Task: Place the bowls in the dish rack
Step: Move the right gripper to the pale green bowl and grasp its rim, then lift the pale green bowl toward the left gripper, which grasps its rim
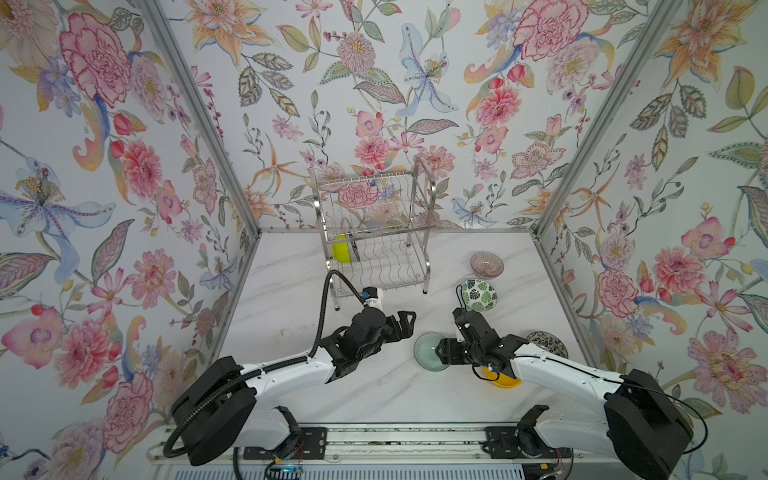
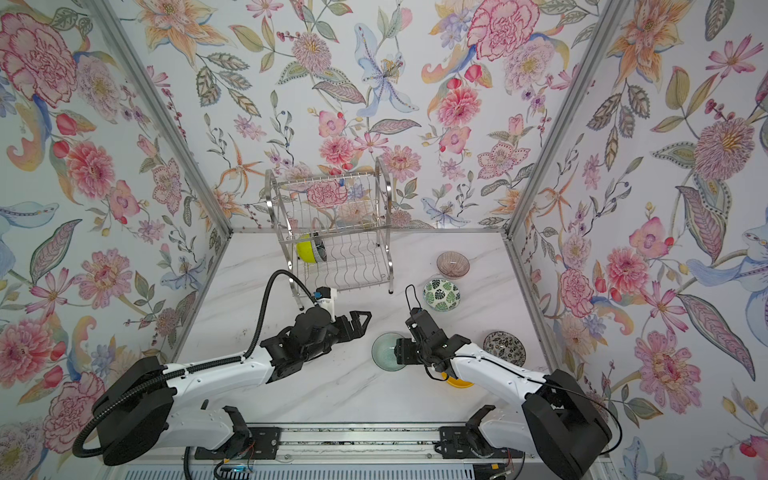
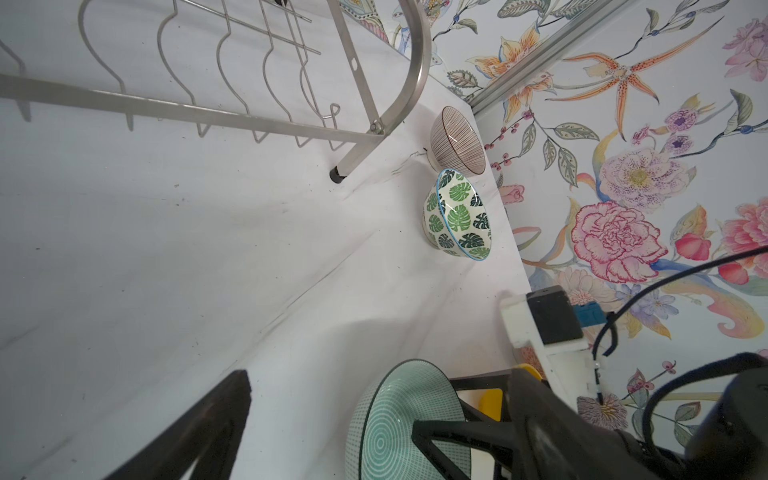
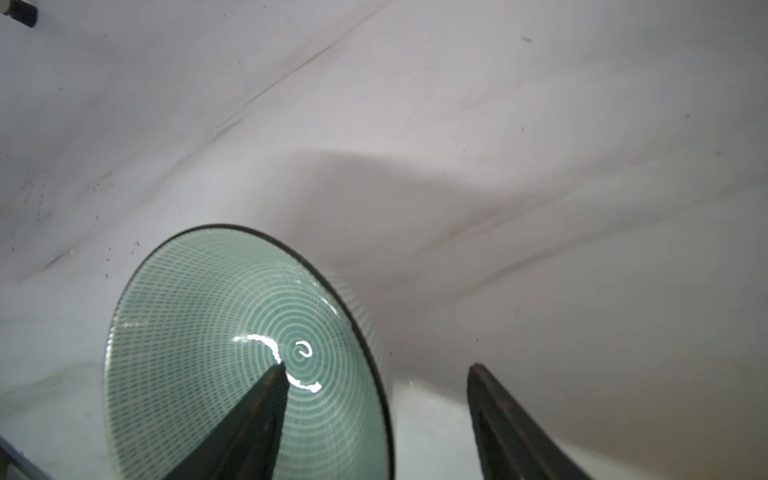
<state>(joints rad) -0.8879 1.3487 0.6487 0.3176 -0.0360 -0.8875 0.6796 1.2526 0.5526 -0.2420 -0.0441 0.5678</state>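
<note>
The pale green bowl (image 1: 426,352) (image 4: 216,332) sits on the table between the two arms. My right gripper (image 4: 378,365) (image 1: 439,350) is open and straddles its near rim, one finger inside the bowl and the other outside, with a gap at the rim. To the left of that bowl my left gripper (image 1: 409,324) hovers open and empty. The dish rack (image 1: 431,187) stands at the back with a lime green bowl (image 1: 340,249) and a dark bowl (image 1: 354,249) on edge in its lower tier. An orange-yellow bowl (image 1: 503,380) lies mostly hidden under my right arm.
On the right side of the table stand a pinkish ribbed bowl (image 1: 486,264), a white bowl with green leaves (image 1: 479,295) and a black-and-white floral bowl (image 1: 549,343). Floral walls close in the table at the left, the right and the back.
</note>
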